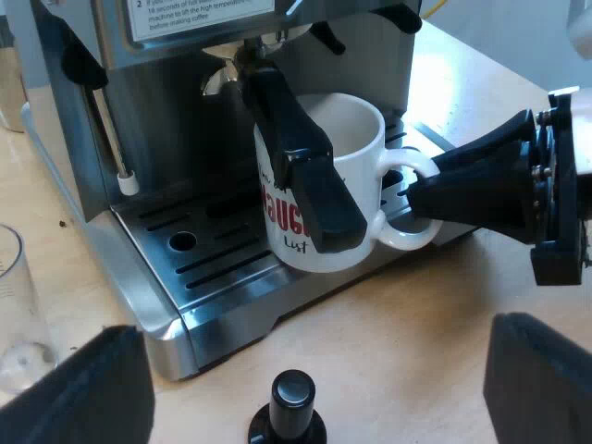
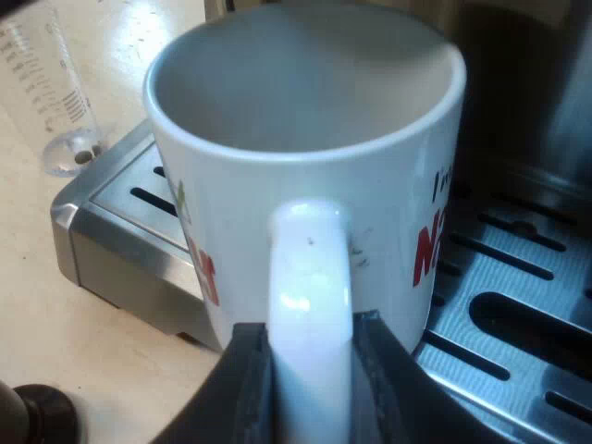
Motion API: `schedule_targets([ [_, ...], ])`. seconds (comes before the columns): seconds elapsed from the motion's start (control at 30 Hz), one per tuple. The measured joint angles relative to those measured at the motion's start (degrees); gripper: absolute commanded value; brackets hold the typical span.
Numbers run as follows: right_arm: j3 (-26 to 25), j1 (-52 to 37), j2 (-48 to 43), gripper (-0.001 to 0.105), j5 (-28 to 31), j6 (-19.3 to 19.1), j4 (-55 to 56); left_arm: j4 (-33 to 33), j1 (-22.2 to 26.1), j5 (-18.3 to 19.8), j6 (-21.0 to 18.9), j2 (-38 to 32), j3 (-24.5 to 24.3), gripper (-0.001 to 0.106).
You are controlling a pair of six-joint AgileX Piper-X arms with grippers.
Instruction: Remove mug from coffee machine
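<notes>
The espresso machine has the mug on its drip tray, under the holder, not yet lifted away. The right gripper is clamped on the mug's handle, so only withdrawal seems left; the left gripper hangs near the machine, fingers wide apart.

Clear measuring glass, black-knobbed tamper, pale wooden table
Both stood upright on the table, well apart from each other.

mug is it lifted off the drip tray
No, the mug stands with its base on the drip tray.
</notes>
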Motion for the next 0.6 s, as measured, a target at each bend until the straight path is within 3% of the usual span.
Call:
schedule_targets([
  [0.6,2.2,0.0,-5.32,0.0,0.0,0.0,4.58,1.73,0.0,11.75,0.0,0.0,0.0,0.079],
])
